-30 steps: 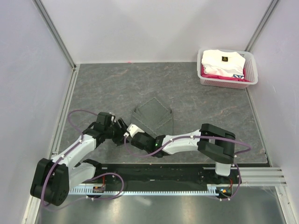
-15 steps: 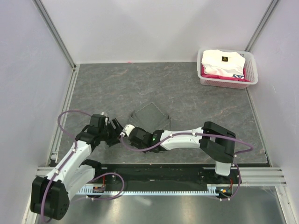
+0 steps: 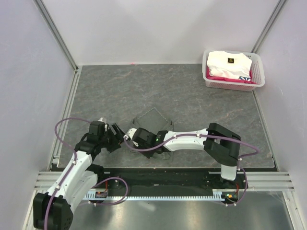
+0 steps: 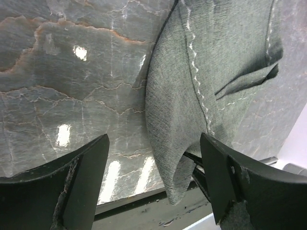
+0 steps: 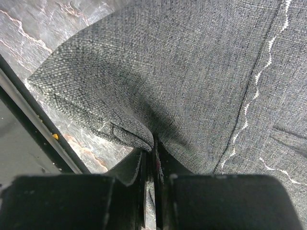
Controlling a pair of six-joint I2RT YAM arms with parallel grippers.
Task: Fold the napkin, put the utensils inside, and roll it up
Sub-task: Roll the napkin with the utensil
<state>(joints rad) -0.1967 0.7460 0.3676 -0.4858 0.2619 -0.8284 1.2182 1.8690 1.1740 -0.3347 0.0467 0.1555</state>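
The grey-green napkin (image 3: 152,122) lies partly folded on the grey table near the front middle; its pale stitched hem shows in the left wrist view (image 4: 206,76) and the right wrist view (image 5: 201,72). My right gripper (image 3: 127,137) is shut on a pinched fold of the napkin (image 5: 152,143) at its left front corner. My left gripper (image 3: 116,133) is open just left of that corner, its fingers (image 4: 81,177) either side of the hanging cloth tip, not touching it. The gold spoon is out of view.
A white basket (image 3: 259,76) holding a white folded garment with a small dark logo (image 3: 228,63) stands at the back right corner. The table's front edge and black rail run just under the grippers (image 3: 158,173). Side walls stand left and right.
My right gripper has dragged the napkin's corner slightly toward the front edge. My left gripper has drawn back left and stays open beside it.
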